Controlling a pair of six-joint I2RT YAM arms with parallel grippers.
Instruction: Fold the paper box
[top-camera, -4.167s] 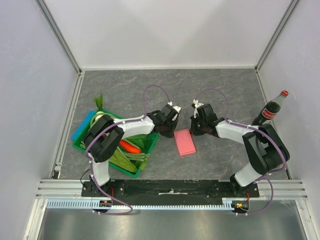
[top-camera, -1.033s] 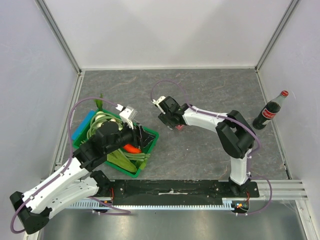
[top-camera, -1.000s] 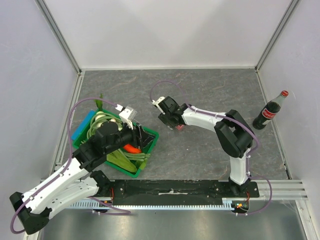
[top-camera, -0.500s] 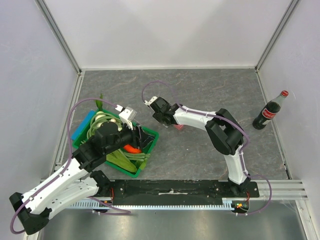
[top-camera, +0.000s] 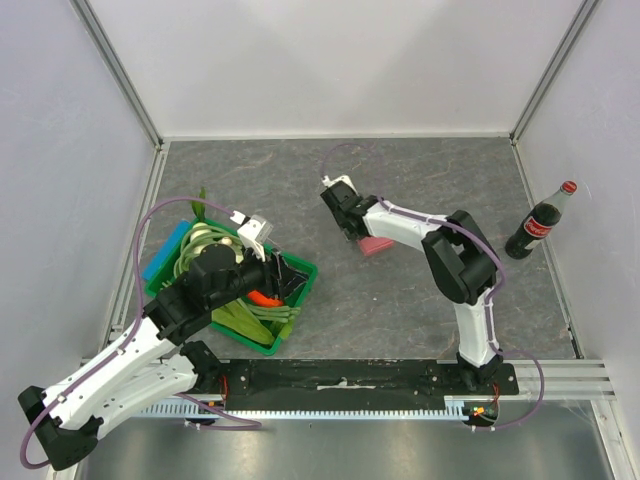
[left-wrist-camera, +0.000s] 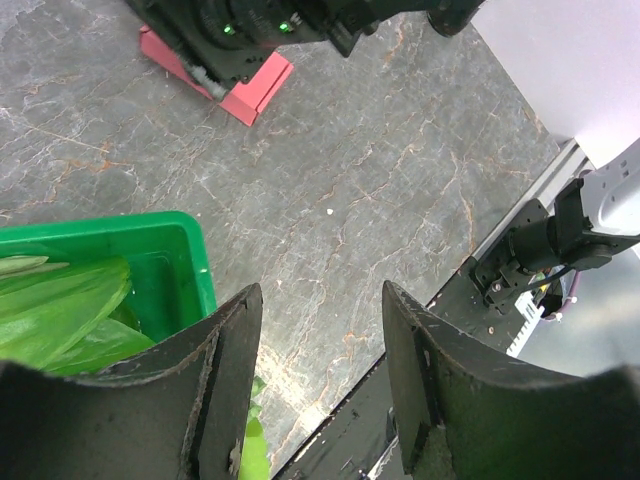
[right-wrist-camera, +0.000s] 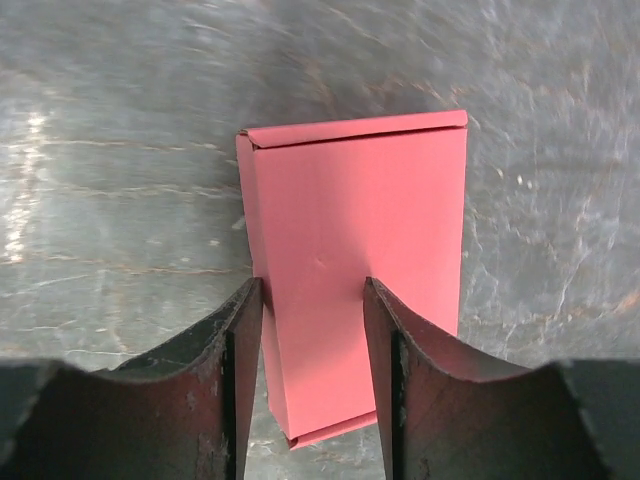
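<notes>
The paper box (right-wrist-camera: 360, 270) is a flat pink card rectangle lying on the grey table, with a narrow folded strip along its far edge. My right gripper (right-wrist-camera: 311, 290) hovers just over it, open, the left finger above the box's left edge and the right finger over its middle. From above, the right gripper (top-camera: 351, 226) sits at the box's (top-camera: 378, 246) far-left corner. My left gripper (left-wrist-camera: 320, 300) stands open and empty over the corner of the green crate (left-wrist-camera: 195, 265). The left wrist view also shows the box (left-wrist-camera: 252, 86) at the top.
The green crate (top-camera: 256, 345) holds a carrot and leafy vegetables, with a blue piece (top-camera: 164, 251) beside it. A cola bottle (top-camera: 540, 222) stands by the right wall. The black base rail (top-camera: 340, 375) runs along the near edge.
My right gripper has swung rightward and farther back over the box, and its jaws have widened. Less of the pink box shows now, a little to the right. The left arm has moved up and to the left, and its gripper has opened.
</notes>
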